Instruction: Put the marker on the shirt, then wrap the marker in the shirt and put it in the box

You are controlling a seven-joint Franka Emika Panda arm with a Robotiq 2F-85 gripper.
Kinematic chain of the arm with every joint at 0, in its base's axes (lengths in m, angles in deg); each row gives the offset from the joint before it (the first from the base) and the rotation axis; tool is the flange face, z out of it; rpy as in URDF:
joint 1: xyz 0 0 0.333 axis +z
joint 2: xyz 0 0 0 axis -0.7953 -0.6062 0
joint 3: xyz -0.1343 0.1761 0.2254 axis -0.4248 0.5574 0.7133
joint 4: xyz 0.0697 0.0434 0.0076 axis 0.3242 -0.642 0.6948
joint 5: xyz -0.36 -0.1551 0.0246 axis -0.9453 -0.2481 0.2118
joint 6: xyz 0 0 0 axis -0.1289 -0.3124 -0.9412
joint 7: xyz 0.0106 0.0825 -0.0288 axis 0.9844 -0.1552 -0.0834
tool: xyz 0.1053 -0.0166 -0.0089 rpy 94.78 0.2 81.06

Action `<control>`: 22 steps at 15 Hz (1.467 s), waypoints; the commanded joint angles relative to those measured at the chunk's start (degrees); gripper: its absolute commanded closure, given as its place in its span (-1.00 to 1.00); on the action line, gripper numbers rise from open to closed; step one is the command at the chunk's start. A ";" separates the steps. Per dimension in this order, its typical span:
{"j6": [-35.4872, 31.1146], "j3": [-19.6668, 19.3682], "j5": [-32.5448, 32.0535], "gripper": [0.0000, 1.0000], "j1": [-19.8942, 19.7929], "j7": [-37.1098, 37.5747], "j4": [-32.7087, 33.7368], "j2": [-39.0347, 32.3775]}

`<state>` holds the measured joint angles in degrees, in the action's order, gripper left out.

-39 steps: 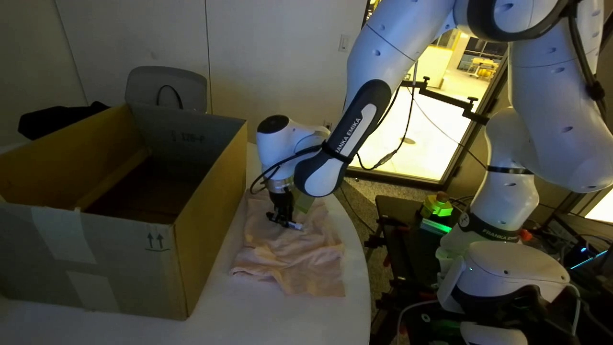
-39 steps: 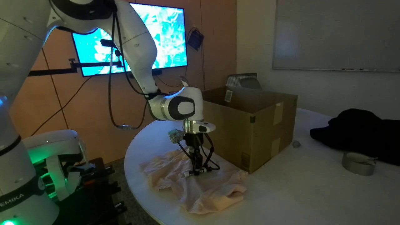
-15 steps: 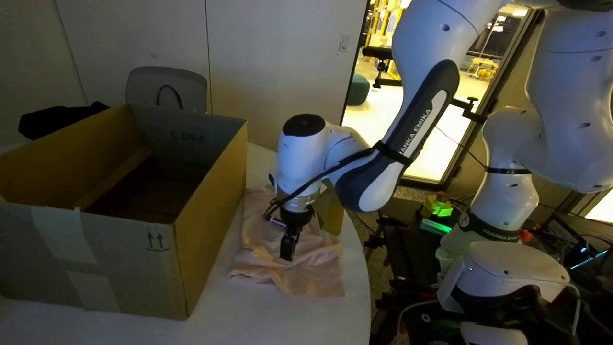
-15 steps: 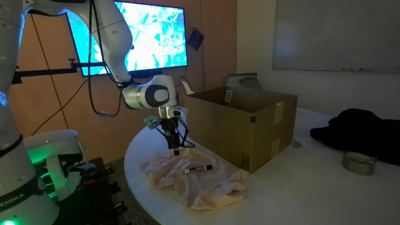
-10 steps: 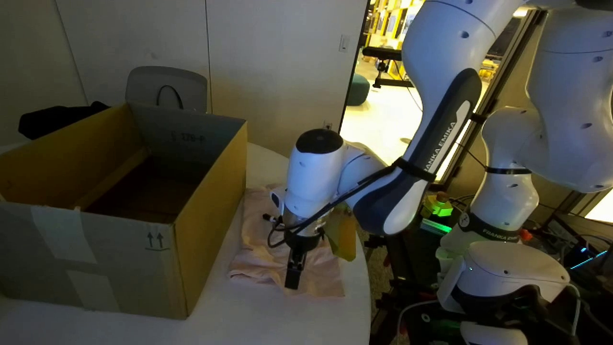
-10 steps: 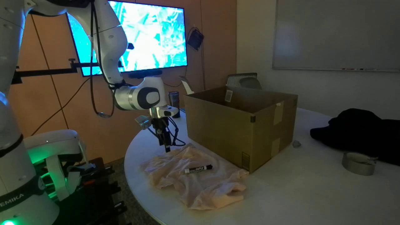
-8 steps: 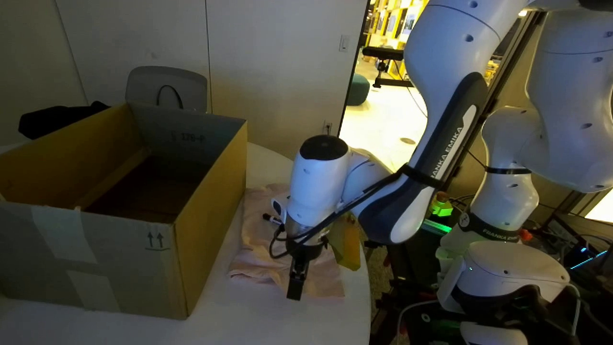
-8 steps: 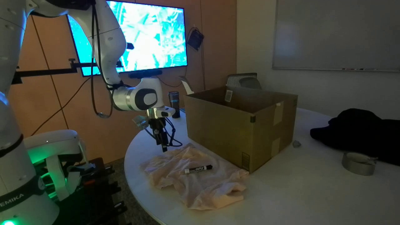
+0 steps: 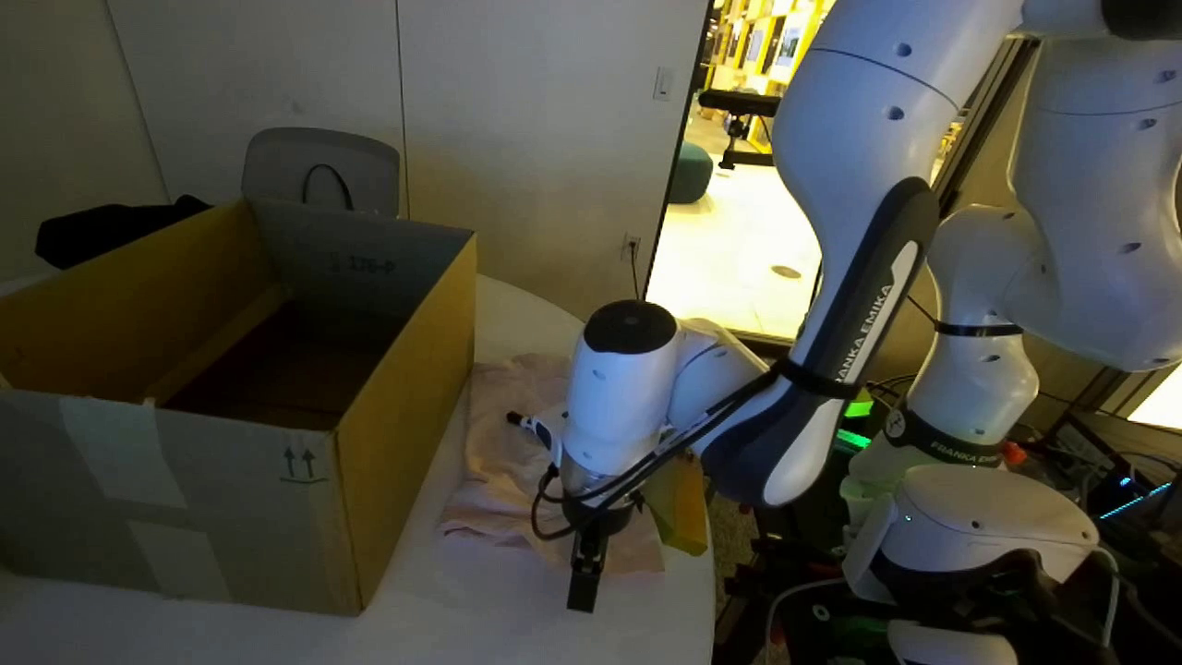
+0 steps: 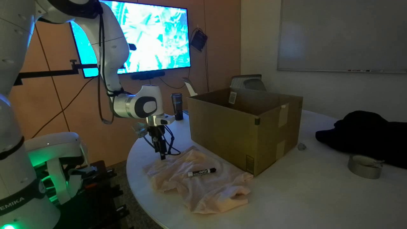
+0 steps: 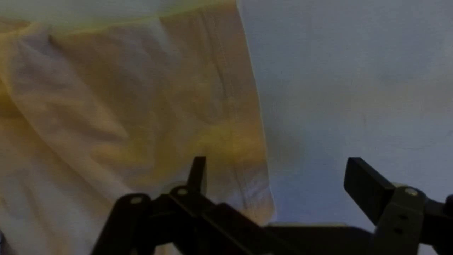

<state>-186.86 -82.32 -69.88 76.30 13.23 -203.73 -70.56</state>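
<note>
The pale pink shirt (image 10: 206,197) lies crumpled on the white round table. On it rests the marker (image 10: 202,172), white-barrelled with a black cap; in an exterior view the arm hides all but the cap end of the marker (image 9: 519,419). My gripper (image 11: 276,161) is open with nothing between its fingers, pointing down above one edge of the shirt (image 11: 159,88). In the wrist view one finger is over cloth, the other over bare table. In an exterior view the gripper (image 10: 163,156) hangs to the left of the marker, apart from it. The cardboard box (image 10: 225,133) stands open-topped beside the shirt.
A dark tumbler (image 10: 177,106) stands behind the arm near the box. Beyond the box lie a grey tape roll (image 10: 364,167), a black cloth (image 10: 365,136) and a small grey lump (image 10: 301,146). The table's curved edge (image 9: 709,573) runs close to the shirt.
Earlier my gripper was down at the marker on the shirt; it has since risen off it and moved to the shirt's edge. Over the last half second it has sunk a little. Marker stays put.
</note>
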 commanded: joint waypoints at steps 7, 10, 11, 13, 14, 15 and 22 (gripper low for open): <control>-2.66 -3.74 2.06 -1.00 3.45 2.21 0.88 -2.94; -2.58 -3.85 3.35 -1.00 3.02 1.98 1.33 -3.63; -2.23 -3.92 3.68 -1.00 2.95 1.91 1.56 -3.89; -2.20 -3.70 4.43 -1.00 2.55 1.64 1.89 -4.31; -1.81 -3.56 4.95 -1.00 2.26 1.49 2.05 -4.38; -1.59 -3.55 5.37 -0.50 2.17 1.48 2.15 -4.47; -0.99 -3.41 7.14 0.43 1.24 0.83 2.47 -4.08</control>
<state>-188.06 -85.52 -64.07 77.96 14.56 -202.20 -73.38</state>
